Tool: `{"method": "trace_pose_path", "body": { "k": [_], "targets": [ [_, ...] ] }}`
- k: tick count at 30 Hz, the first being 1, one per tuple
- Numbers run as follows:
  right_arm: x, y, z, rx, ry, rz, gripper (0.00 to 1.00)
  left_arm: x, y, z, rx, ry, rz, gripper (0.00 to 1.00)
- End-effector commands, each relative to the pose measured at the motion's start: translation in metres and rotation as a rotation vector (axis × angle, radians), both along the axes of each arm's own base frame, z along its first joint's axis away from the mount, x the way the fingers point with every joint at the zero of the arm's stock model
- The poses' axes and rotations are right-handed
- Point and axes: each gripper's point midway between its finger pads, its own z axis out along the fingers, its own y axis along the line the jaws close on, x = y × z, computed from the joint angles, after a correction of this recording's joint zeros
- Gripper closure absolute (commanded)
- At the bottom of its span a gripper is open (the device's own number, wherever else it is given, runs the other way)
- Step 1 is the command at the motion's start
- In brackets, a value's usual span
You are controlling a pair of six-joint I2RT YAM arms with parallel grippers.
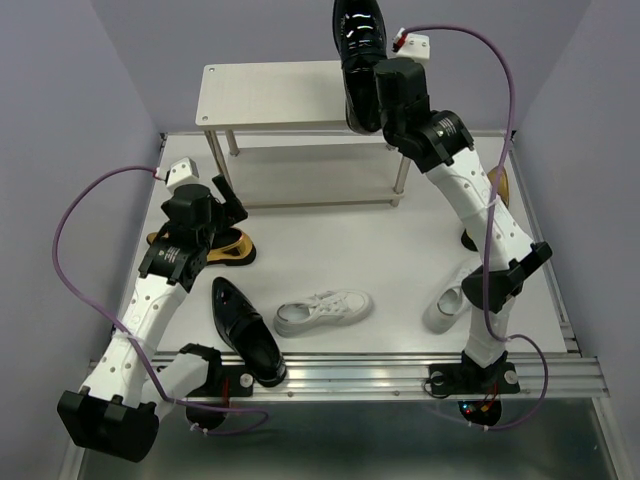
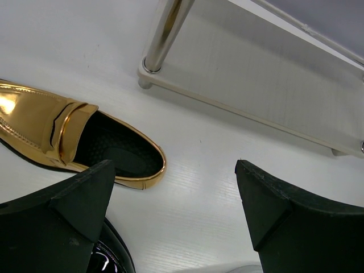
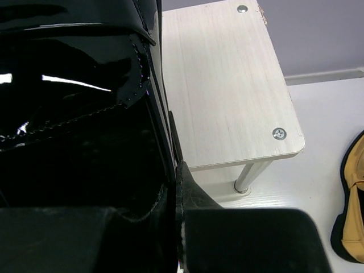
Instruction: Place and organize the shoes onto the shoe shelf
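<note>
One gold loafer [image 1: 502, 186] barely visible

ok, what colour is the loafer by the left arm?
The loafer is shiny metallic gold, dark inside; best in the left wrist view.

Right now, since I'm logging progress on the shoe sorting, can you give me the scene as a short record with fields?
shelf: low two-tier beige wood-grain rack, no shoe left on it yet
right gripper: shut on a glossy black leather dress shoe, held over the top board's right end
left gripper: open, above a shiny gold loafer
white table: second black dress shoe, two white lace-up sneakers, second gold loafer at the right edge
</note>
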Motion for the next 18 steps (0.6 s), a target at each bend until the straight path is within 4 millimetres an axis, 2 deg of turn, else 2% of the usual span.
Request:
{"method": "trace_pose_path", "body": {
  "k": [1, 5, 7, 12, 15, 18],
  "targets": [
    [-0.004, -0.01, 0.06, 0.219, -0.159, -0.007, 0.99, -0.002, 0.002, 0.008, 0.005, -0.03, -0.002, 0.02],
    [0.005, -0.013, 0.052, 0.228, -0.139, -0.001, 0.99, -0.002, 0.002, 0.006, 0.004, -0.025, -0.003, 0.02],
    [0.007, -0.007, 0.047, 0.236, -0.125, 0.017, 0.99, -0.002, 0.003, 0.007, 0.006, -0.025, -0.002, 0.02],
    [0.013, -0.007, 0.041, 0.249, -0.105, 0.032, 0.99, -0.003, 0.003, 0.007, 0.008, -0.025, -0.003, 0.02],
    [0.014, -0.005, 0.039, 0.247, -0.099, 0.043, 0.88, -0.002, 0.003, 0.006, 0.008, -0.024, -0.003, 0.02],
    [0.013, -0.004, 0.041, 0.247, -0.103, 0.053, 0.72, -0.001, 0.001, 0.005, 0.007, -0.022, -0.007, 0.02]
  ]
}}
